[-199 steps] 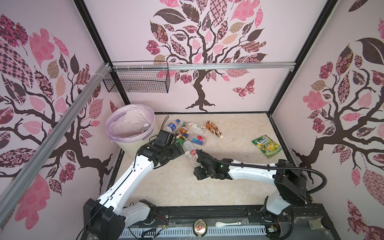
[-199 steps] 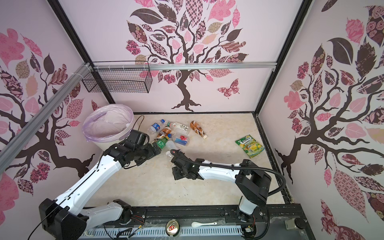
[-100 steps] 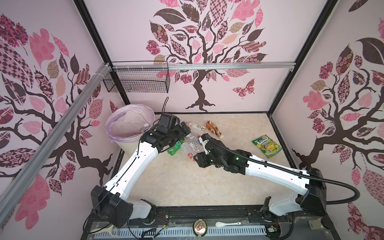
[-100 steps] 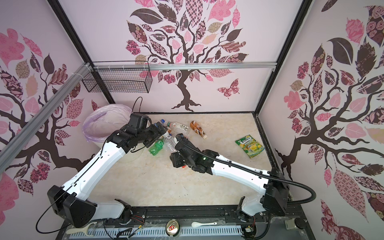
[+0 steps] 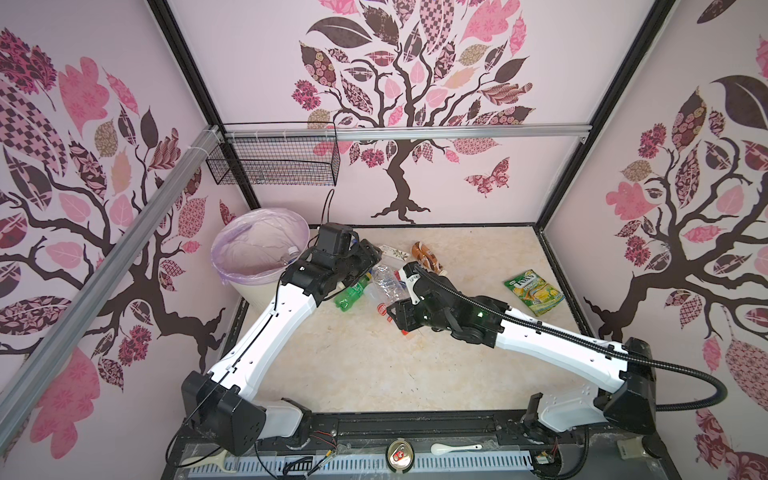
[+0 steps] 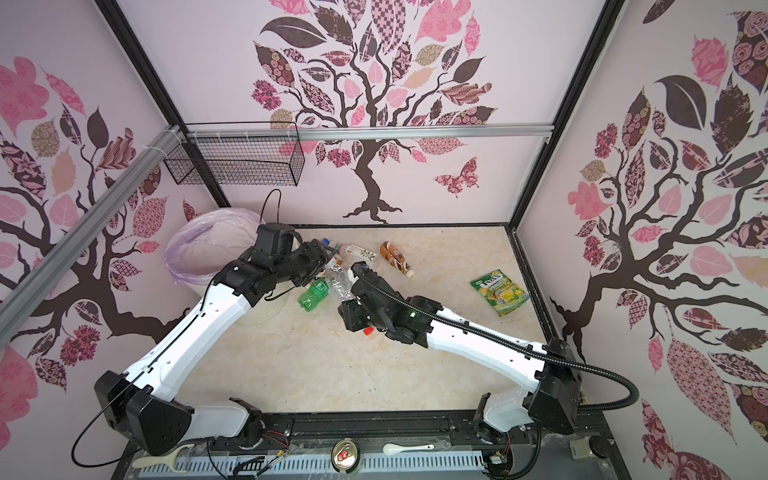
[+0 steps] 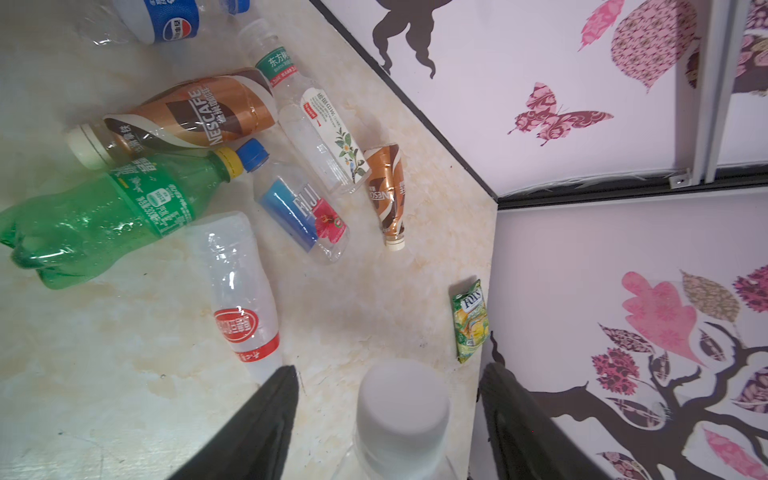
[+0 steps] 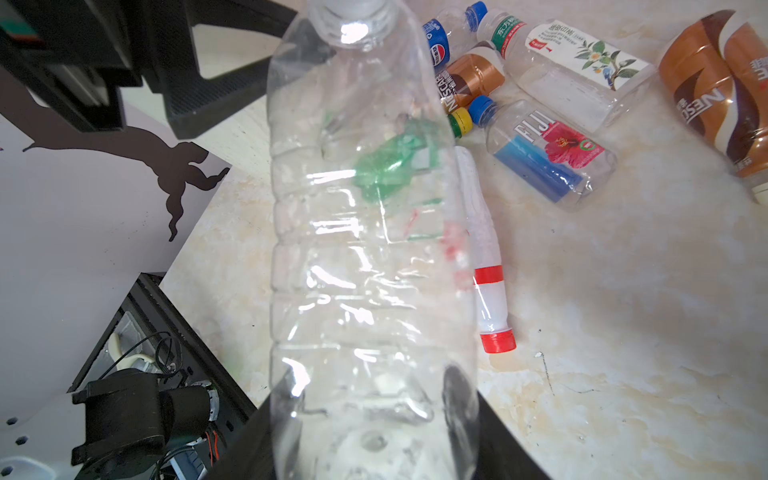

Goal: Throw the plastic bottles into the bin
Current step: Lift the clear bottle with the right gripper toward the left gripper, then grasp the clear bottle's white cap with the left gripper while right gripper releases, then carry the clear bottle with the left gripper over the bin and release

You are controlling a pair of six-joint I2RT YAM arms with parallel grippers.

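Right gripper (image 8: 374, 432) clamped on clear ribbed plastic bottle (image 8: 365, 232), held over beige desk (image 5: 374, 374). Left gripper (image 7: 388, 372) jaws flank white-capped bottle (image 7: 402, 411); grip undeterminable. Other bottles (image 7: 303, 208) lie clustered on desk near cream lilac-lined bin (image 5: 254, 292).

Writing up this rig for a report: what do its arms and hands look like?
The left arm and right arm have white link shells and black joint housings. The right carries a thick black corrugated hose and a small green light; the left, a thin black cable. The left hand and right hand each have two dark flat fingers.
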